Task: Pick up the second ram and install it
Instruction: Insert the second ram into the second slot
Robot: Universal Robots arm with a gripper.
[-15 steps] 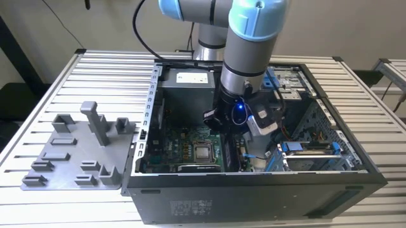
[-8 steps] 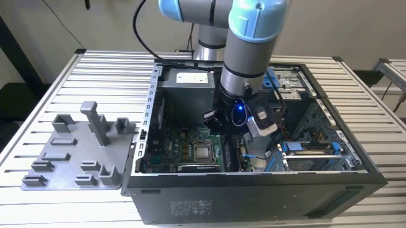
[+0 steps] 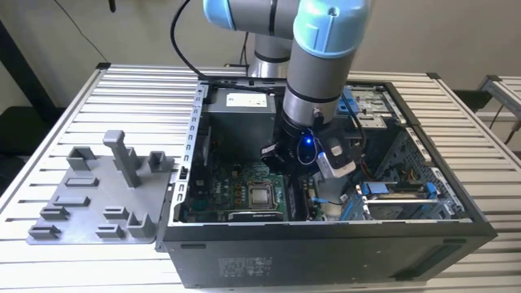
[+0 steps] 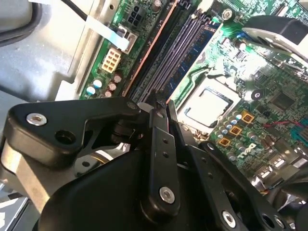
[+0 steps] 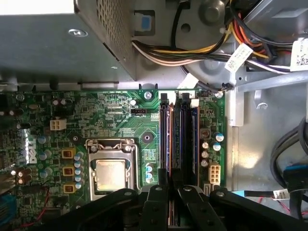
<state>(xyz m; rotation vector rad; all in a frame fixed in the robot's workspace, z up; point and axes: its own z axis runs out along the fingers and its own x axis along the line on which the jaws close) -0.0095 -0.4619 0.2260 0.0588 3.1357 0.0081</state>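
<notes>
In both wrist views my gripper (image 5: pixel 172 195) (image 4: pixel 167 103) hangs over the memory slots beside the processor socket (image 5: pixel 111 173) (image 4: pixel 207 107). Its fingers (image 5: pixel 157 195) stand nearly together on a thin ram stick (image 5: pixel 168 144) with a copper-coloured edge. The stick lies along one slot and runs in between them. A neighbouring slot holds a blue-edged stick (image 5: pixel 192 139). In the exterior view the gripper (image 3: pixel 293 174) reaches down inside the open computer case (image 3: pixel 326 238), above the motherboard (image 3: pixel 236 189).
The power supply box (image 5: pixel 57 38) (image 3: pixel 240 116) and a bundle of cables (image 5: pixel 192 48) lie close behind the slots. Outside the case, on the exterior view's left, a grey holder fixture (image 3: pixel 97 195) stands on the slatted table (image 3: pixel 122 97). Drive bays (image 3: pixel 399 195) fill the case's other side.
</notes>
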